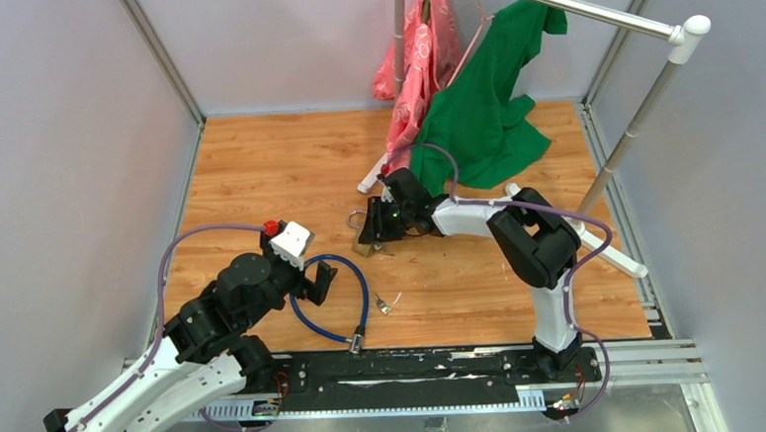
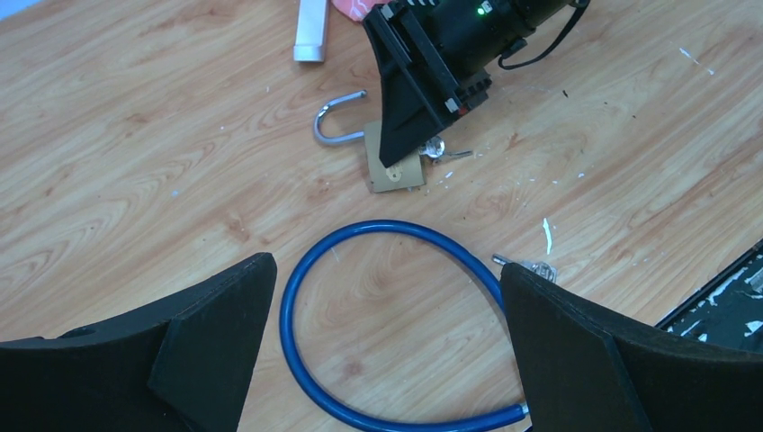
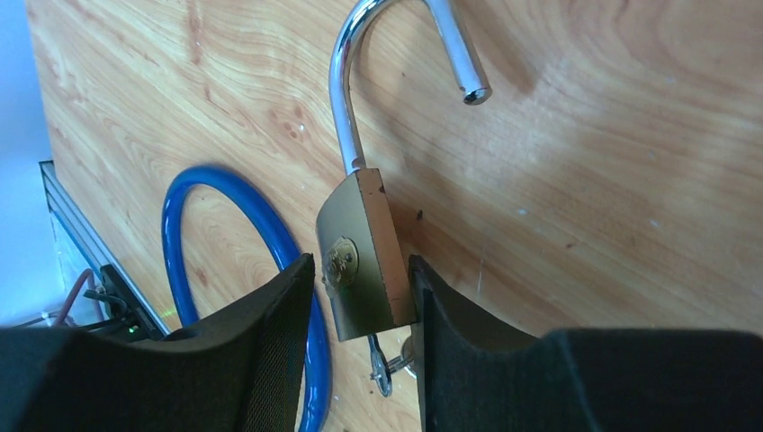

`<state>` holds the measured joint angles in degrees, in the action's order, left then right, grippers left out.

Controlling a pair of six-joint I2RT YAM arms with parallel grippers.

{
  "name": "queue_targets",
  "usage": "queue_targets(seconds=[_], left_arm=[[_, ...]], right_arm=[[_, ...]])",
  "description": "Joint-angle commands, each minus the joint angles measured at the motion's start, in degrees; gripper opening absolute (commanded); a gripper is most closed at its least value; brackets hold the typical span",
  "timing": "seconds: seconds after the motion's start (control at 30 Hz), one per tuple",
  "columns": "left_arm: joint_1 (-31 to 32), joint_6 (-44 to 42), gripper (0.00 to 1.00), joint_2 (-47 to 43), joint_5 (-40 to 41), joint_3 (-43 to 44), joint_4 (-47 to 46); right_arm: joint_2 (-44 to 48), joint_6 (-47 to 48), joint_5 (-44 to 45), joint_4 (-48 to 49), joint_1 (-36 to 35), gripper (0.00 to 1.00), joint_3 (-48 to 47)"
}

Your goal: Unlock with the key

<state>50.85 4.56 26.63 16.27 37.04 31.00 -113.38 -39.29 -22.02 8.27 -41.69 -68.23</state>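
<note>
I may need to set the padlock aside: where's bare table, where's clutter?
Bare wood: far left, between the wall and the padlock; near right, between the loose keys and the right arm's base. Crowded: centre, around the blue cable, and under the green shirt.

I find the table (image 1: 258,173) free toward its far left corner. The rack (image 1: 643,113) and hanging clothes (image 1: 482,102) block the far right corner; the blue cable (image 2: 387,227) lies by the near edge, the padlock (image 3: 369,252) mid-table.

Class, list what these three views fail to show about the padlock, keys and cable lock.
Top external: brass padlock body, covered by right gripper.
Right wrist: key bit, behind a finger; whether inserted is unclear.
Left wrist: blue cable lock end, behind left gripper finger.
Top external: loose keys, too small.
</note>
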Motion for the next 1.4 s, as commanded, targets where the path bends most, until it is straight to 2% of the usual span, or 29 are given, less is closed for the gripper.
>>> queue_targets(seconds=[0.0, 0.13, 0.2, 0.33, 0.67, 1.13, 1.37], left_arm=[[0.13, 0.45, 1.0, 0.09, 1.2, -0.46, -0.24], [0.13, 0.54, 1.0, 0.11, 1.3, -0.47, -0.24], [0.13, 0.54, 1.0, 0.17, 1.35, -0.46, -0.29], [0.13, 0.63, 1.0, 0.2, 1.65, -0.41, -0.25], [0.13, 0.96, 1.0, 1.41, 2.62, -0.19, -0.16], [0.13, 2.44, 1.0, 6.81, 6.86, 3.58, 2.16], [0.07, 10.03, 1.0, 9.04, 9.23, 5.18, 2.39]], right_arm=[[4.09, 1.32, 2.6, -4.03, -1.23, 0.47, 0.83], [6.75, 2.65, 4.94, -6.95, -1.75, 0.52, 1.4], [8.24, 3.49, 6.53, -8.01, -1.95, 0.61, 1.72], [11.08, 4.4, 9.56, -11.7, -2.15, 0.69, 3.47], [19.14, 6.51, 15.22, -16.39, -3.05, 0.7, 8.38], [33.82, 8.96, 26.88, -26.82, -8.18, 0.69, 13.99], [40.97, 9.73, 32.45, -32.49, -11.88, 0.68, 17.13]])
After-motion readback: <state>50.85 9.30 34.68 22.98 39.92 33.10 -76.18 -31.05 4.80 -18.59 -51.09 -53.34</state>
